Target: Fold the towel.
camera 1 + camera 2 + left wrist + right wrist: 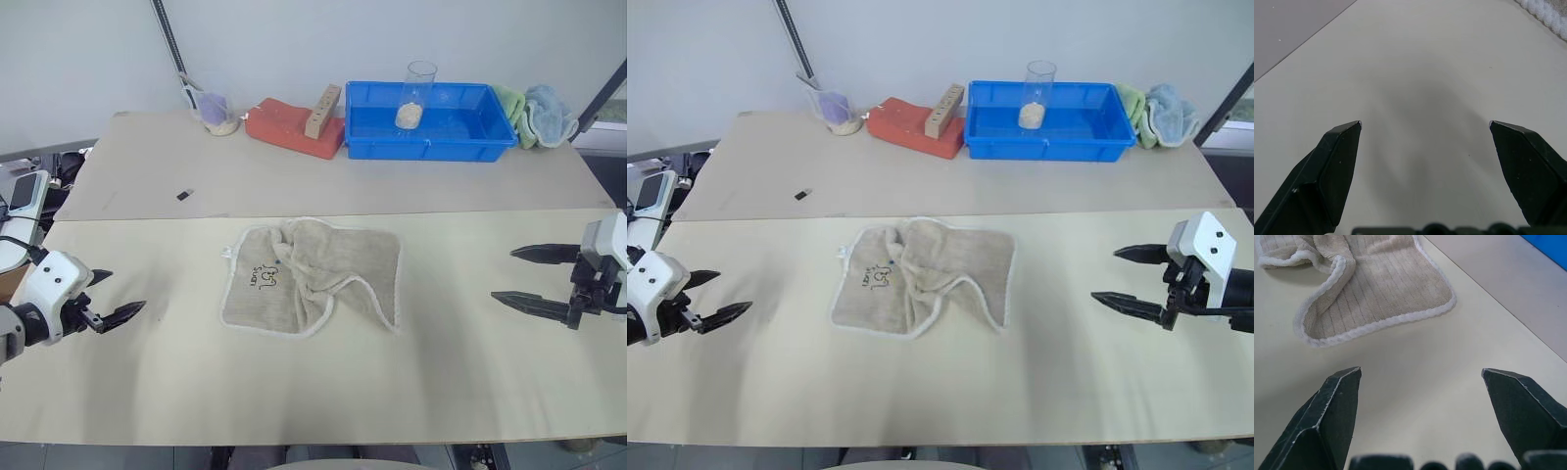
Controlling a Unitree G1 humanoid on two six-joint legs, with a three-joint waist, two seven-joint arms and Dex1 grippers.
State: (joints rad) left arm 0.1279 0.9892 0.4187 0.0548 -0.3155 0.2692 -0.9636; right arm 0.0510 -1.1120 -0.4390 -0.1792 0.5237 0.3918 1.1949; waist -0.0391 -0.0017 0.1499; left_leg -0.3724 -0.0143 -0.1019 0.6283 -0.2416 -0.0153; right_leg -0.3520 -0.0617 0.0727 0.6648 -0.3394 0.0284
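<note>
The towel (312,277) lies rumpled on the table (294,392), midway between the two grippers and touching neither; its right part is folded over in creases. The left gripper (110,296) hovers well apart on the towel's left side, its fingers spread wide and empty. The right gripper (519,276) hovers on the opposite side, also spread wide, holding nothing.

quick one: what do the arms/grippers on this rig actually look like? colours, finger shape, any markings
Both alike. The left gripper and the right gripper each have two black fingers, flat-sided wedges tapering to pointed tips, on a black base. Behind each sits a white, rounded wrist housing with small dark dots on its face. No lettering visible.
</note>
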